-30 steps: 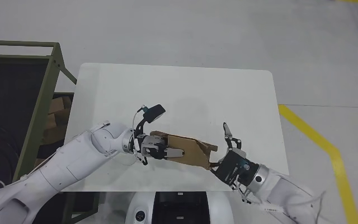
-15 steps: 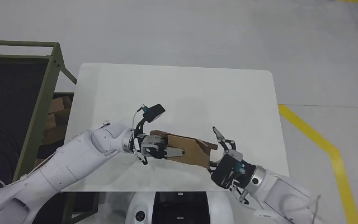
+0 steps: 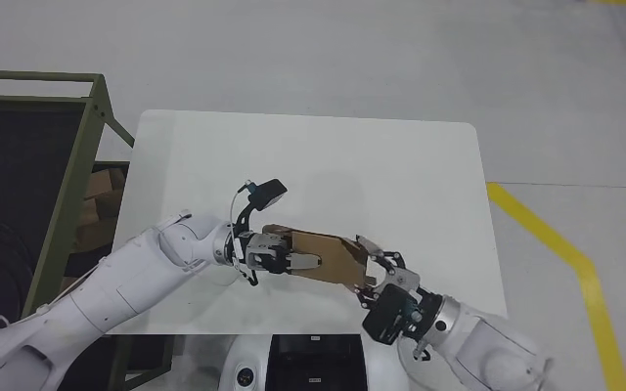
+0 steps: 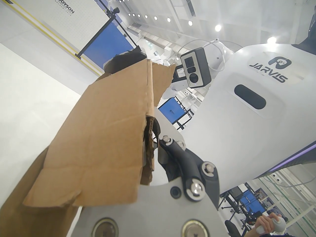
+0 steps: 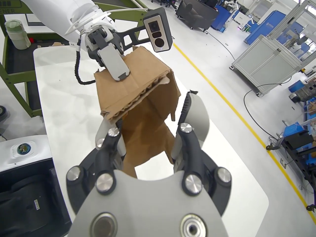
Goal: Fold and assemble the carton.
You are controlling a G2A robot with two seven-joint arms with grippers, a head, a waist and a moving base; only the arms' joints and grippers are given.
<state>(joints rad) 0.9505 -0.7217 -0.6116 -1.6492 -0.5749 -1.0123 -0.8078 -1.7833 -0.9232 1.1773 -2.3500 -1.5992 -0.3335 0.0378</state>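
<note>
Now left gripper (image 5: 116, 68) clamps carton (image 3: 330, 256); right gripper (image 5: 148, 110) wide, straddling end.

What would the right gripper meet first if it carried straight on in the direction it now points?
Most likely the carton: its hanging flap sits inside the open right gripper, with the folded edge just ahead, though depth is unclear.

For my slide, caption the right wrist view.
Left gripper holds the carton; open fingers of the right gripper flank its flap.
</note>
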